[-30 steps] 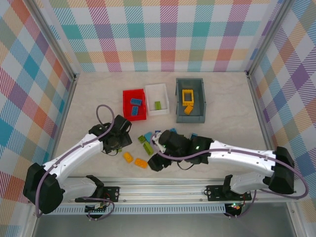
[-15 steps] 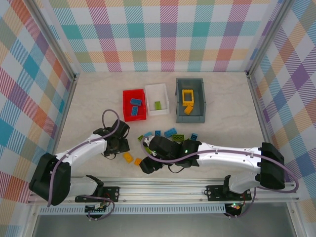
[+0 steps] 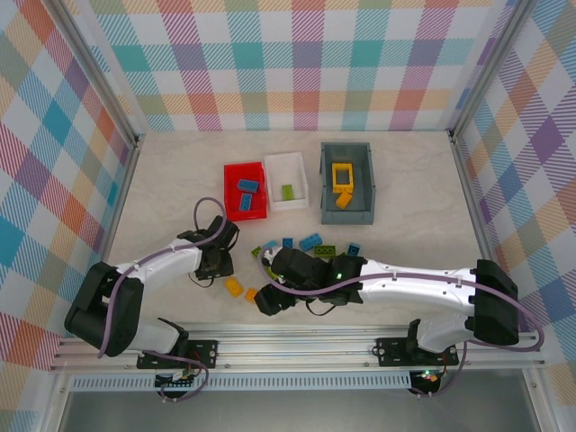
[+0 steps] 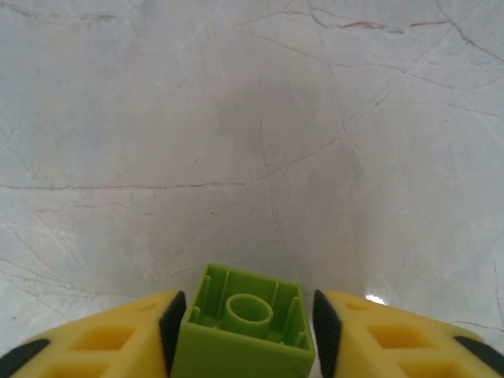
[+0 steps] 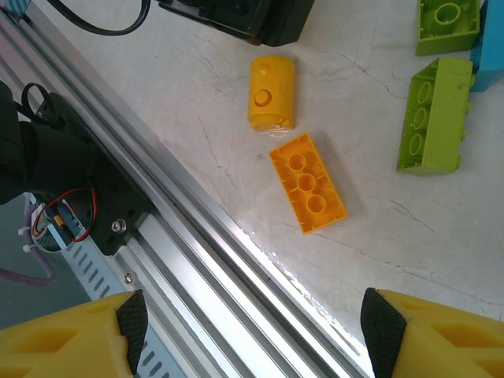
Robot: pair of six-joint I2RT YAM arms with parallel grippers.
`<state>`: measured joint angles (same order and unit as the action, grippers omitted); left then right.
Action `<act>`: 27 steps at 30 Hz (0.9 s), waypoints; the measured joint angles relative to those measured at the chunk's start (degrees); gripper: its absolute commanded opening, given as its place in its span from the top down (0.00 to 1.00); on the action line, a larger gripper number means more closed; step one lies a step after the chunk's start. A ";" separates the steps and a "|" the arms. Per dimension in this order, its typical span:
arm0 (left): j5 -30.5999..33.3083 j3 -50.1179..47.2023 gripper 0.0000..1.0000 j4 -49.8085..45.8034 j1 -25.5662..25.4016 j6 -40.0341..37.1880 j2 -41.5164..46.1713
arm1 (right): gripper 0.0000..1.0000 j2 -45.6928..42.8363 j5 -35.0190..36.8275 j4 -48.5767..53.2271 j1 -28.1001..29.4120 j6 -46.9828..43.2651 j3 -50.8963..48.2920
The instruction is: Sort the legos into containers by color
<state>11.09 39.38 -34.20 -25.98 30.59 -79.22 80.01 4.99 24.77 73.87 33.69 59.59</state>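
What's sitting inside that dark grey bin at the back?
In the dark grey bin: a yellow square frame piece and a small orange brick. Whatever lies under them is covered.

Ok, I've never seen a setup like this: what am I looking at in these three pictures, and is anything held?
Two white robot arms share a pale table. One picture looks down from above; the other two come from a camera on each wrist. At the back stand a red bin, a white bin and a grey bin; loose legos lie nearer the arms. The left gripper is closing around a lime green brick but doesn't hold it yet. The right gripper is open and empty, facing an orange brick.
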 measured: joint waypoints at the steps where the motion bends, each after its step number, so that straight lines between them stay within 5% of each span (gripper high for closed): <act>1: -0.11 0.02 0.62 0.02 0.00 -0.04 0.00 | 0.27 0.00 0.13 0.00 0.00 0.04 0.00; 10: -0.37 7.13 0.66 -4.96 -0.63 1.97 1.49 | 0.28 -1.92 5.53 1.25 -1.03 0.22 0.00; 16: -0.61 25.73 0.65 -8.83 -4.02 2.60 -0.44 | 0.31 -10.64 11.34 2.47 -10.86 0.90 0.00; 21: -1.07 44.30 0.63 -9.40 -6.69 2.32 -12.96 | 0.32 -13.46 15.23 2.25 -20.41 1.81 0.26; 27: -1.14 61.72 0.63 -10.45 -7.67 1.03 -30.40 | 0.32 -10.97 16.48 2.21 -24.81 1.97 4.13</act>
<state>9.96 101.10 -44.64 -33.65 31.62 -109.62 69.04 21.47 26.98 49.06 35.66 63.72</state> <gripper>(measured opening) 0.369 0.679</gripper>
